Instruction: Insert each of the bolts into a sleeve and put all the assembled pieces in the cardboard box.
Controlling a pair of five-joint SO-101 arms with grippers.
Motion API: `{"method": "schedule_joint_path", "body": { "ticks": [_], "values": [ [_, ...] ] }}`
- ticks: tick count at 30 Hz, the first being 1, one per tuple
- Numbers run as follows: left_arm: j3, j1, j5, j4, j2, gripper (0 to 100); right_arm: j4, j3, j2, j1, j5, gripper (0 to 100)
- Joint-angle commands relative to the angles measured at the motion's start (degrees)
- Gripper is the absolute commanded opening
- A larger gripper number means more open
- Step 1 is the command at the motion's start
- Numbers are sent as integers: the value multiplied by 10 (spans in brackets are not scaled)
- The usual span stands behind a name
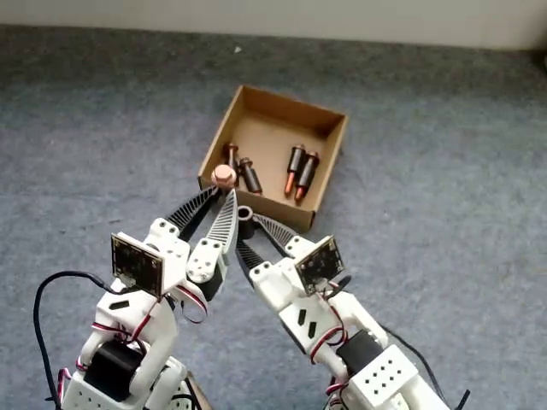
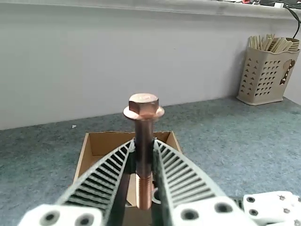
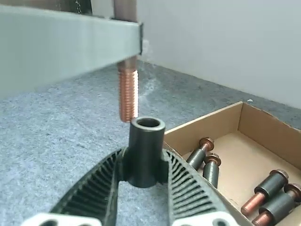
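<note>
**Bolt Poised at Sleeve's Mouth Beside the Box**

A copper-coloured bolt [image 2: 143,141] stands upright, hexagonal head on top and threaded end pointing down, clamped around its shank by the ribbed black fingers of the left gripper [image 2: 143,146]. In the right wrist view, the bolt's threaded tip [image 3: 127,99] hangs close to the rim of a dark sleeve [image 3: 145,150], a little to one side of the opening and not yet inside it. The sleeve is held upright, open end up, in the closed grasp of the right gripper [image 3: 144,162].

From the high view, the two grippers meet just in front of the near wall of the cardboard box [image 1: 329,154], the left gripper [image 1: 218,195] lifting the bolt [image 1: 224,176] over that edge and the right gripper [image 1: 248,232] holding the sleeve [image 1: 245,218] just beside it.

Four assembled pieces lie on the box floor in two pairs, one pair [image 1: 242,167] near one side wall and the other pair [image 1: 301,171] near the opposite wall. The box sits on a grey, carpet-like table [image 1: 427,213]. By the white wall, well apart from the box, stands a beige perforated holder [image 2: 265,75] full of wooden sticks [image 2: 273,43].
</note>
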State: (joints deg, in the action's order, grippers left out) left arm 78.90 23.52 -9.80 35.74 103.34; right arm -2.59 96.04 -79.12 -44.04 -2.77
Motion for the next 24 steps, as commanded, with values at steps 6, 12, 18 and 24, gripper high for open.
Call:
{"method": "schedule_joint_path", "body": {
  "ticks": [6,12,18,24],
  "values": [
    [-50,10,-8,-15,1,6,2,78,-8,-17,-14,4],
    [-51,10,-8,-15,1,6,22,78,-10,-29,-16,4],
    [-47,11,-8,-15,1,6,18,78,-10,-29,-16,4],
    [-46,11,-8,-14,1,6,10,78,-11,-25,-16,4]
  ]
}}
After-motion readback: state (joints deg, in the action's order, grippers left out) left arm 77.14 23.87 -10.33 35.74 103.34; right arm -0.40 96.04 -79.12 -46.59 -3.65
